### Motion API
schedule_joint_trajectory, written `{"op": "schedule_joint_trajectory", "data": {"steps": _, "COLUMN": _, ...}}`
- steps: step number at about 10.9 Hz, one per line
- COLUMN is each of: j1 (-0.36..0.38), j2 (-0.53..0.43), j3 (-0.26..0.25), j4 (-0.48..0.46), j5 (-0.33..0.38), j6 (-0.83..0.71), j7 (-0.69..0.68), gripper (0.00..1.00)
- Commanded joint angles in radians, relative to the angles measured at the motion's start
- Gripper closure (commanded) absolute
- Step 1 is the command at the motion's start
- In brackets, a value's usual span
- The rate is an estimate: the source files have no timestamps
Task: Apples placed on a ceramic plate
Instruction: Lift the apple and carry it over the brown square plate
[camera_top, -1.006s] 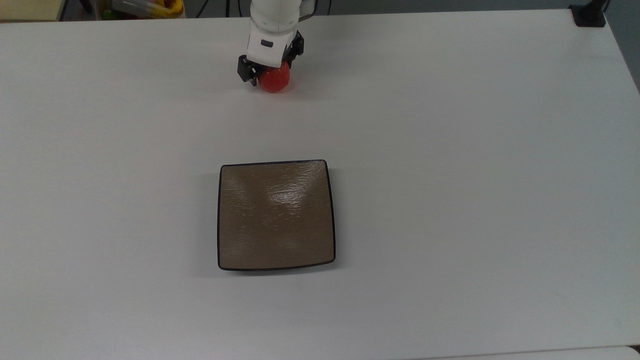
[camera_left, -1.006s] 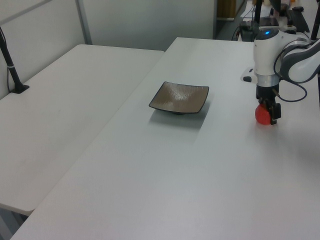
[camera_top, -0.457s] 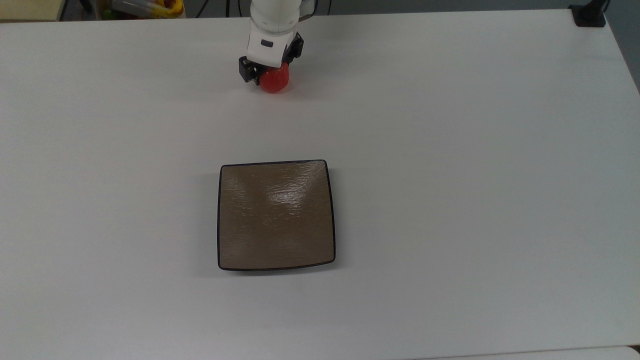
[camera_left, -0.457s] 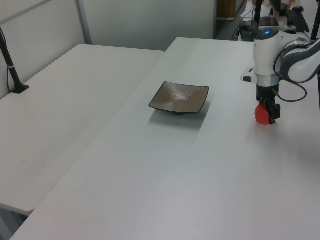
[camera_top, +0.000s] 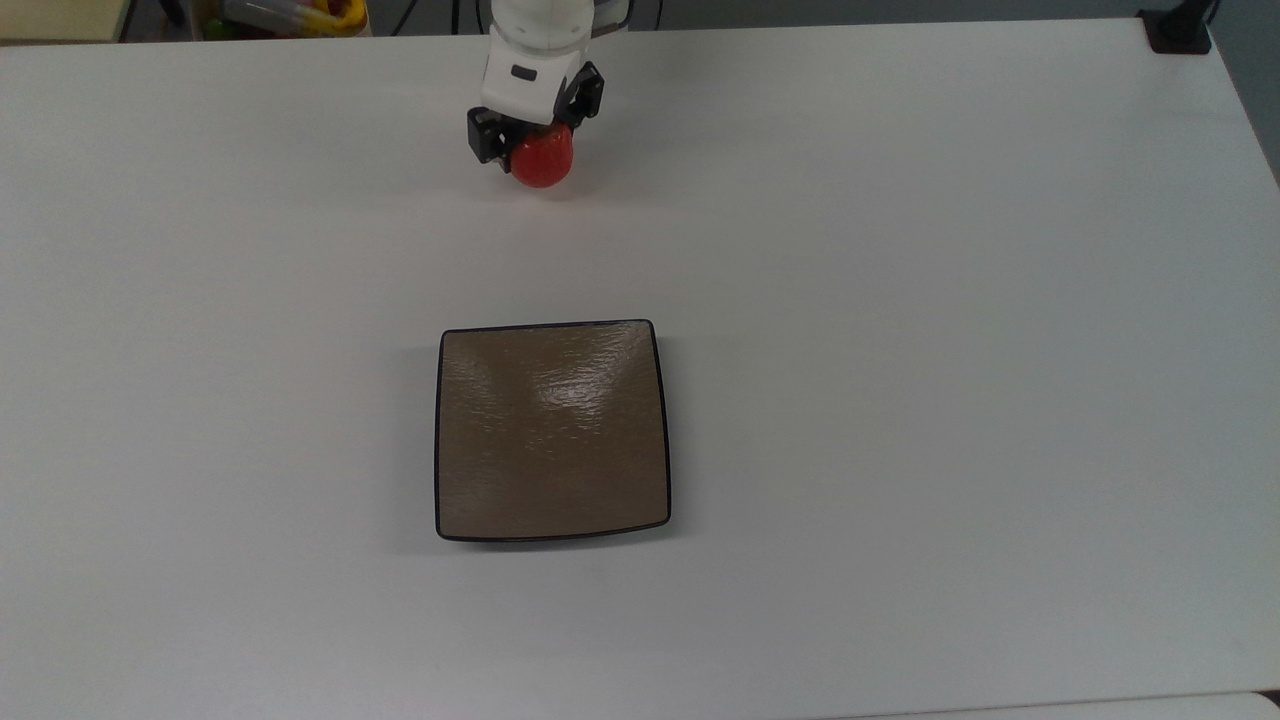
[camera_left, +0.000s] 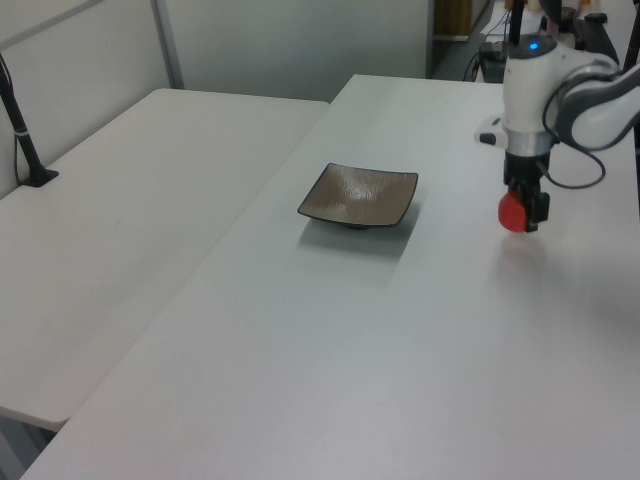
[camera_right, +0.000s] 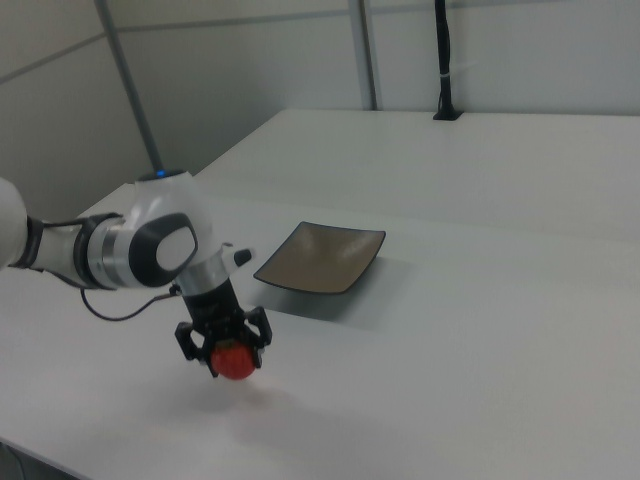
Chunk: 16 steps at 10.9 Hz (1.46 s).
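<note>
One red apple hangs clenched between the gripper fingers, lifted just clear of the white table, as its separate shadow in the right view suggests. Beyond it in the right view, the empty brown ceramic plate sits well apart. In the top view the plate lies straight below the apple, so the carry likely runs toward the top view's bottom edge.

Top view: we look straight down on the table.
Left view, right view: we face it from opposite sides, sharing the plate.
</note>
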Motion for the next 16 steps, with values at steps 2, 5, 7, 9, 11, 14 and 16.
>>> {"op": "schedule_joint_trajectory", "data": {"steps": 2, "j1": 0.003, "j2": 0.05, "j3": -0.002, "j4": 0.38, "j5": 0.043, "j6": -0.386, "j7": 0.023, "gripper": 0.91}}
{"op": "schedule_joint_trajectory", "data": {"steps": 5, "j1": 0.002, "j2": 0.122, "j3": -0.003, "j4": 0.678, "j5": 0.1, "j6": -0.606, "j7": 0.023, "gripper": 0.91}}
{"op": "schedule_joint_trajectory", "data": {"steps": 7, "j1": 0.0, "j2": 0.183, "j3": -0.003, "j4": 0.8, "j5": 0.117, "j6": -0.657, "j7": 0.023, "gripper": 0.9}}
{"op": "schedule_joint_trajectory", "data": {"steps": 9, "j1": 0.0, "j2": 0.202, "j3": -0.003, "j4": 0.811, "j5": 0.117, "j6": -0.645, "j7": 0.052, "gripper": 0.89}}
{"op": "schedule_joint_trajectory", "data": {"steps": 11, "j1": 0.005, "j2": 0.254, "j3": -0.012, "j4": 0.86, "j5": 0.115, "j6": -0.633, "j7": 0.062, "gripper": 0.87}}
{"op": "schedule_joint_trajectory", "data": {"steps": 14, "j1": 0.002, "j2": 0.391, "j3": -0.02, "j4": 0.949, "j5": 0.117, "j6": -0.444, "j7": 0.133, "gripper": 0.88}}
{"op": "schedule_joint_trajectory", "data": {"steps": 16, "j1": 0.0, "j2": 0.513, "j3": -0.02, "j4": 1.024, "j5": 0.117, "j6": -0.333, "j7": 0.186, "gripper": 0.87}}
